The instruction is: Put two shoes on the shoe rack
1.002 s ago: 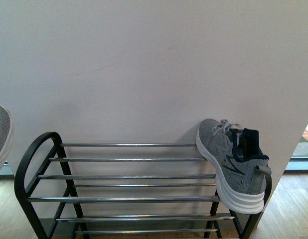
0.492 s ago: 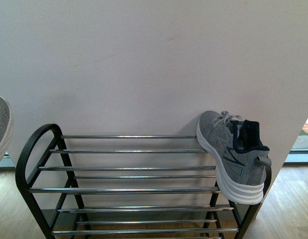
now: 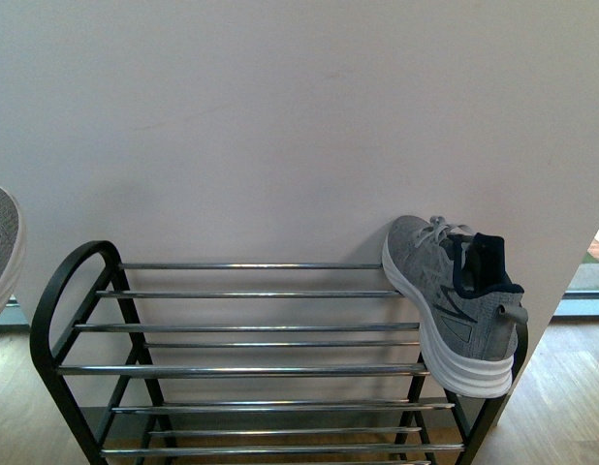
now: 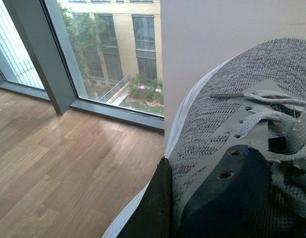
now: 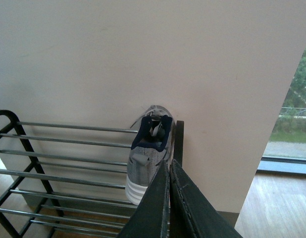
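Observation:
The shoe rack [image 3: 232, 369] has a black frame and chrome bars and stands against a pale wall. One grey sneaker [image 3: 455, 305] with a white sole lies tilted at the right end of its top tier, leaning on the frame. The same sneaker [image 5: 150, 151] shows heel-on in the right wrist view, just beyond my right gripper [image 5: 169, 171], which is shut and empty. A second grey sneaker [image 4: 232, 134] fills the left wrist view, and my left gripper [image 4: 192, 198] is shut on its side near the lace eyelets. Its toe [image 3: 1, 247] pokes in at the front view's left edge.
A wood floor [image 4: 59, 163] runs to a large window [image 4: 113, 54] on the left side. The pale wall [image 3: 299, 126] stands right behind the rack. More window and floor [image 5: 286, 173] lie right of the wall's corner.
The rack and the sneaker on it sit slightly higher in the front view than two seconds ago. Since half a second ago nothing has visibly moved.

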`<action>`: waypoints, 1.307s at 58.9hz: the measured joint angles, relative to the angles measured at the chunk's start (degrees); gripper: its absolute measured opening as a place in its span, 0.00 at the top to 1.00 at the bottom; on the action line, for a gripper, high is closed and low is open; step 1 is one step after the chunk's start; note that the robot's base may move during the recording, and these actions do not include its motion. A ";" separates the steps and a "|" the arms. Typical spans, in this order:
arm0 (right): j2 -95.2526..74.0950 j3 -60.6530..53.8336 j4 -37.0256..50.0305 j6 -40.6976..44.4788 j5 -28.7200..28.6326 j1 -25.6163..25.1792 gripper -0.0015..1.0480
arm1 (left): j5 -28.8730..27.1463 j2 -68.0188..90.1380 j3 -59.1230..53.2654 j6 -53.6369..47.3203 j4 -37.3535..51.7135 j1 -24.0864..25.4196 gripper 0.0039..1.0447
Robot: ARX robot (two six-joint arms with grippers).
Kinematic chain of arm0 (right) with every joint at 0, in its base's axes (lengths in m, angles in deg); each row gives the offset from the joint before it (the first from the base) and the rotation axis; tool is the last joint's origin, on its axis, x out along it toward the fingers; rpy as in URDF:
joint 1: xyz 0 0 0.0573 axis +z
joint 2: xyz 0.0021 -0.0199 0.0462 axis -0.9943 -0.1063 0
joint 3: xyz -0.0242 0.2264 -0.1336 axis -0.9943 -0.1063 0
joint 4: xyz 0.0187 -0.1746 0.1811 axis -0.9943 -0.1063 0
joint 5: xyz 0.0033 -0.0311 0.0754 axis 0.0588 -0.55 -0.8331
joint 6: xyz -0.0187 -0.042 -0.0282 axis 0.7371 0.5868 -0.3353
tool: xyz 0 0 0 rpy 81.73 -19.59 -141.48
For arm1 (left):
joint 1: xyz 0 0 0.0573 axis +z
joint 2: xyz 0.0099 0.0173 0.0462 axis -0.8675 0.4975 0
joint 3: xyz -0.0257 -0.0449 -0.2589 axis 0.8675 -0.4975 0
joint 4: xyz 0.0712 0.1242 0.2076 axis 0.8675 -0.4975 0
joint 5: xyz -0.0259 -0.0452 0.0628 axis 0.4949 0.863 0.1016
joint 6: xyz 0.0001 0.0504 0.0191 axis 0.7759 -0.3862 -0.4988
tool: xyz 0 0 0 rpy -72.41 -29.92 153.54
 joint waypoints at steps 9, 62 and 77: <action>2.08 0.00 -2.12 -0.02 0.00 0.00 0.98 | 0.00 0.00 0.00 0.00 0.00 0.00 0.99; 12.41 0.00 -12.74 0.07 0.02 0.00 0.83 | 0.00 0.00 0.00 0.00 0.00 0.00 0.99; 12.44 0.00 -12.74 0.07 -0.07 0.00 0.45 | -0.04 0.00 0.00 0.00 0.00 0.00 0.99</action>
